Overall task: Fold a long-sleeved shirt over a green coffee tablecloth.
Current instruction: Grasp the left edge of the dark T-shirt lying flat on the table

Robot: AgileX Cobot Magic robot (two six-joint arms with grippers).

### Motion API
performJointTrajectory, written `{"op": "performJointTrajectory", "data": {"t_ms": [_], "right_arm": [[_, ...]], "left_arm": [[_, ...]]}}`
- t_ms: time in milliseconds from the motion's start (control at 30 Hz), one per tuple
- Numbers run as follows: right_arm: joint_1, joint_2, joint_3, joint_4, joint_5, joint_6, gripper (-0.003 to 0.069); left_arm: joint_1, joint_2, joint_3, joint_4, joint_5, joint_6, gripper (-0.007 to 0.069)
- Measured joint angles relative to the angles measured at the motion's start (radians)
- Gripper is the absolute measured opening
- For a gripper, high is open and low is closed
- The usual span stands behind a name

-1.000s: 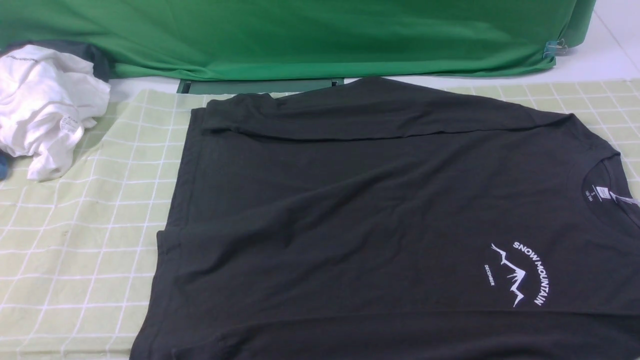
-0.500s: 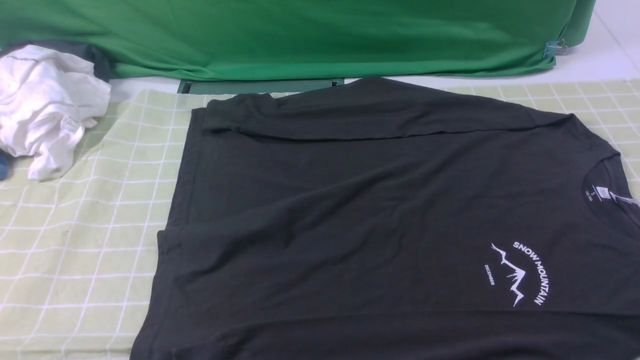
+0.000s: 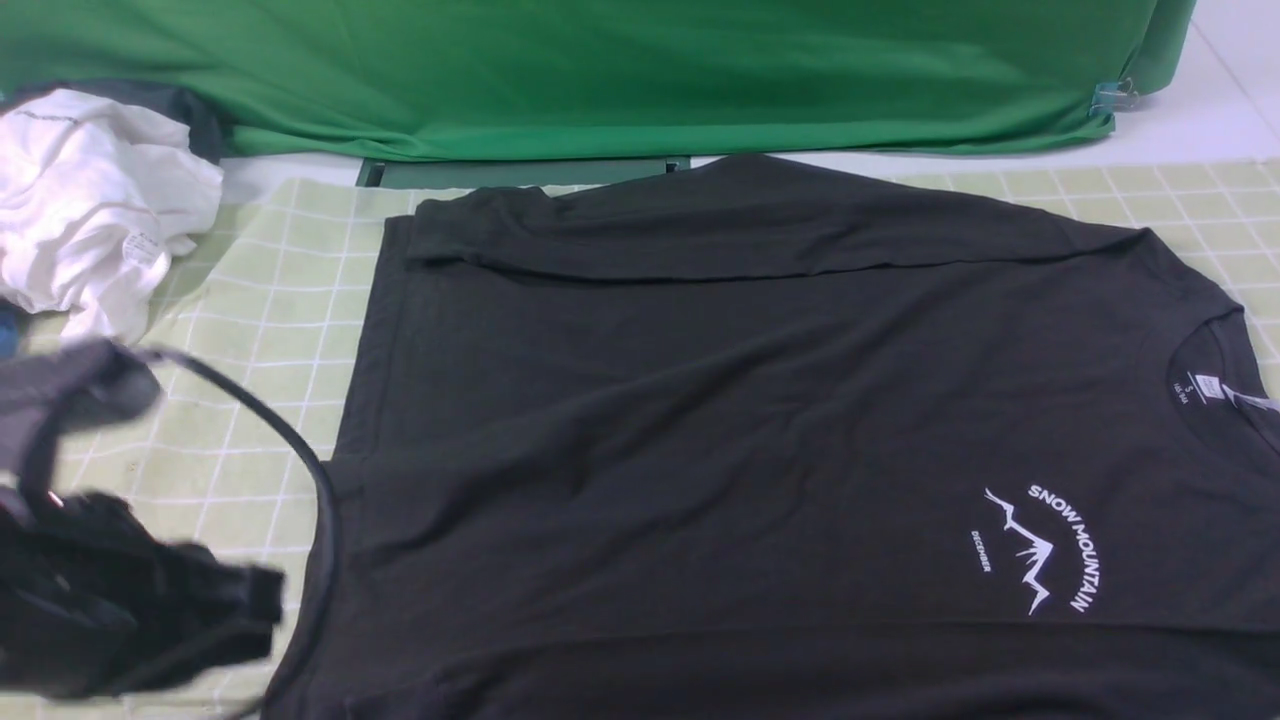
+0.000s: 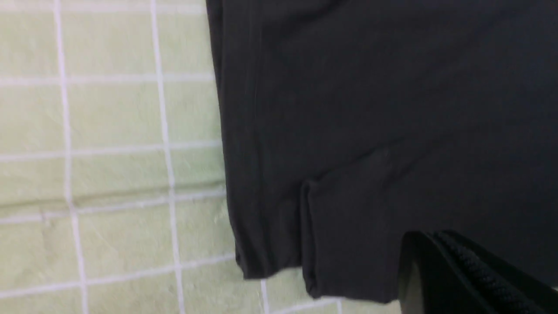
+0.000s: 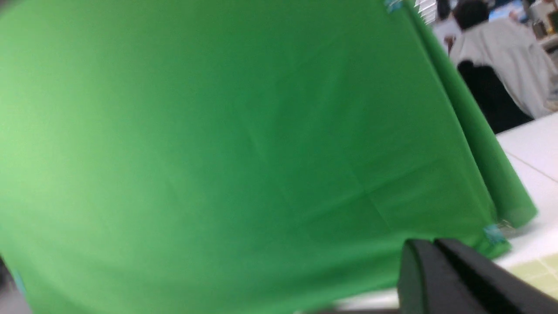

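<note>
Front view: black soft-knit long-sleeved shirt point(image 3: 760, 420) flat on pale-green gridded tablecloth point(image 3: 200, 300), both sleeves point(image 3: 760, 225) folded in; body folds outstanding. My left jaws, near its hem point(image 4: 229, 152), and right jaws: pressed together, empty.

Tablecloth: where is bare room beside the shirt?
Bare tablecloth between shirt and white garment, though the left arm crowds its near end; a small patch far right, between shirt and green backdrop. The shirt covers the rest.
</note>
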Motion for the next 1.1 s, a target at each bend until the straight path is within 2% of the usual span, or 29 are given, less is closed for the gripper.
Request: {"op": "performJointTrajectory", "data": {"t_ms": [67,100,167,233,400,500,633,667,700,767,867,933,1033,1100], "right_arm": [[0.048,0.066,-0.074,-0.007,0.085,-0.052,0.0007],[0.112,0.156,-0.183,-0.012,0.211,-0.112,0.0005],[0.155,0.213,-0.228,-0.015,0.267,-0.143,0.0005],[0.239,0.315,-0.304,-0.016,0.366,-0.183,0.0005],[0.37,0.438,-0.326,-0.016,0.415,-0.201,0.0008],[0.438,0.489,-0.323,-0.016,0.423,-0.187,0.0008],[0.502,0.535,-0.312,-0.016,0.428,-0.179,0.0008],[0.502,0.537,-0.312,-0.016,0.428,-0.178,0.0008],[0.519,0.546,-0.312,-0.016,0.427,-0.176,0.0009],[0.53,0.551,-0.312,-0.016,0.426,-0.176,0.0008],[0.535,0.553,-0.312,-0.016,0.422,-0.175,0.0008],[0.535,0.553,-0.312,-0.016,0.422,-0.174,0.0008],[0.536,0.553,-0.312,-0.016,0.422,-0.172,0.0008],[0.536,0.553,-0.312,-0.016,0.421,-0.172,0.0009]], "left_arm": [[-0.06,0.011,0.036,0.029,-0.017,-0.053,0.0002],[-0.139,0.035,0.066,0.067,-0.026,-0.134,0.0002],[-0.187,0.057,0.086,0.112,-0.029,-0.2,0.0002],[-0.271,0.117,0.099,0.195,-0.03,-0.289,0.0002],[-0.325,0.228,0.1,0.257,-0.131,-0.333,0.0034],[-0.326,0.286,0.1,0.274,-0.202,-0.321,0.0099],[-0.326,0.362,0.1,0.303,-0.28,-0.318,0.0254],[-0.326,0.362,0.1,0.305,-0.28,-0.318,0.0262],[-0.326,0.386,0.1,0.315,-0.302,-0.318,0.0324],[-0.326,0.41,0.102,0.326,-0.337,-0.318,0.0384],[-0.326,0.431,0.104,0.318,-0.384,-0.314,0.0437],[-0.326,0.433,0.104,0.313,-0.391,-0.311,0.044],[-0.326,0.434,0.104,0.293,-0.399,-0.283,0.0402],[-0.326,0.434,0.104,0.276,-0.4,-0.256,0.0316]]}}
